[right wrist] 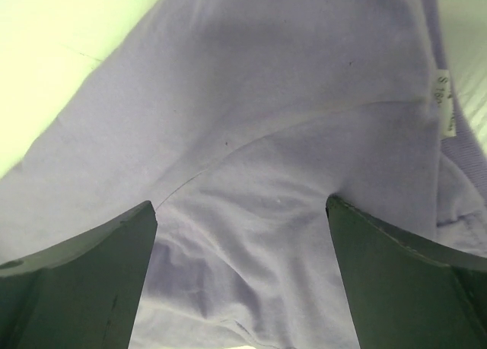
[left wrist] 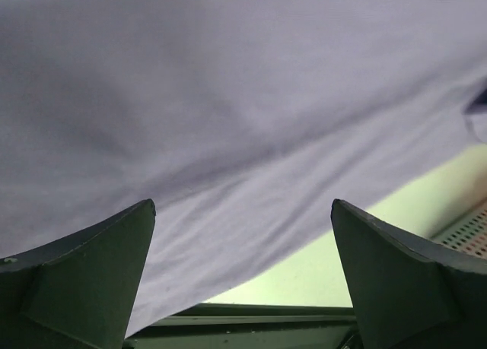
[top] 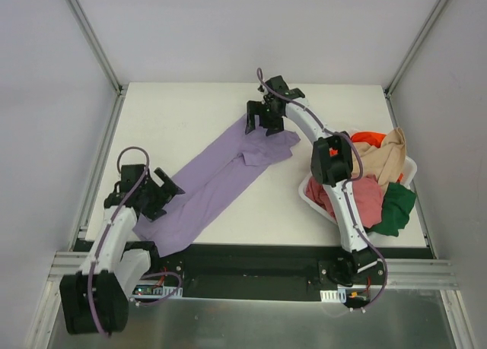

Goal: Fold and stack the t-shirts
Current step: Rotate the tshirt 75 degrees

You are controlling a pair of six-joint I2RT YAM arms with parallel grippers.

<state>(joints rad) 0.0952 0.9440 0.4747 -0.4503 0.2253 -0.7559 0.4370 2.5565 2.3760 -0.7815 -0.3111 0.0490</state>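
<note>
While left pincer and right pincer gape over t-shirt, overhead and left wrist views show basket.

Lavender shirt spans table diagonally; bare lanes either side; basket blocks right edge.

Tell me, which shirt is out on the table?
The purple shirt. It lies spread across the table; the orange, beige, pink and green shirts are bunched in the white basket.
</note>
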